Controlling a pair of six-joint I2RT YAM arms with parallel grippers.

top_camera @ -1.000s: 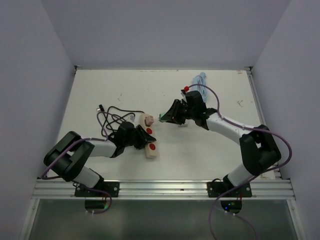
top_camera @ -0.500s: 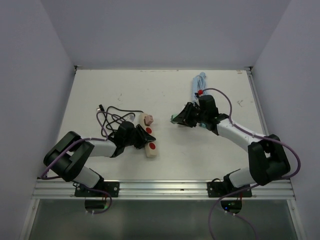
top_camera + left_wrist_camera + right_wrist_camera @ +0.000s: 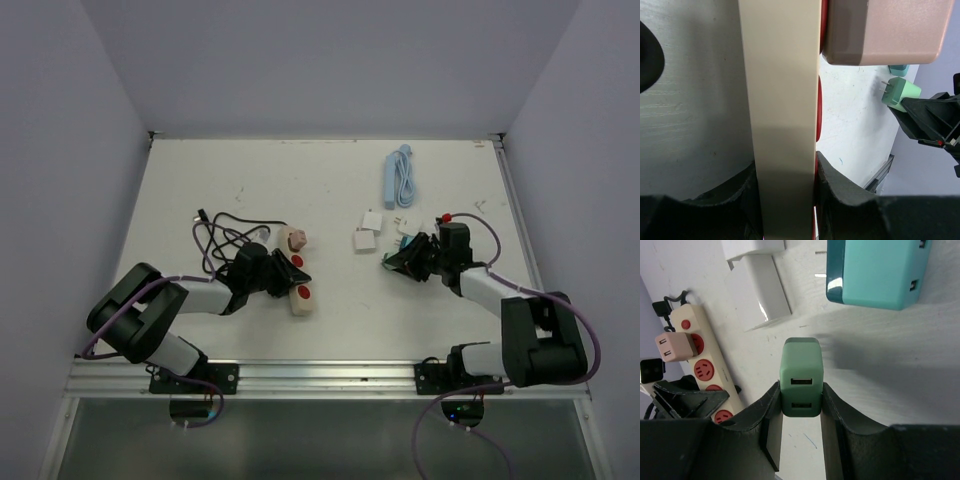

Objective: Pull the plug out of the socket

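A cream socket strip [image 3: 298,287] with red outlets lies left of centre, and my left gripper [image 3: 278,277] is shut across its body [image 3: 782,100]. A pink plug [image 3: 294,238] sits in the strip's far end, showing large at the top of the left wrist view [image 3: 885,30]. My right gripper [image 3: 398,264] is shut on a green plug [image 3: 801,377], held just above the table well to the right of the strip. The green plug's prongs are free [image 3: 901,93]. The strip [image 3: 695,360] and the pink plug [image 3: 674,346] show at left in the right wrist view.
Two white adapters [image 3: 365,232] and a teal adapter [image 3: 875,270] lie just beyond the right gripper. A light blue strip with its coiled cord [image 3: 397,172] rests at the back right. Black cable [image 3: 222,235] is tangled behind the left gripper. Walls enclose three sides.
The right gripper has carried the green plug rightward and nearer, away from the socket strip, uncovering the white adapters. The left gripper and the strip have stayed put.
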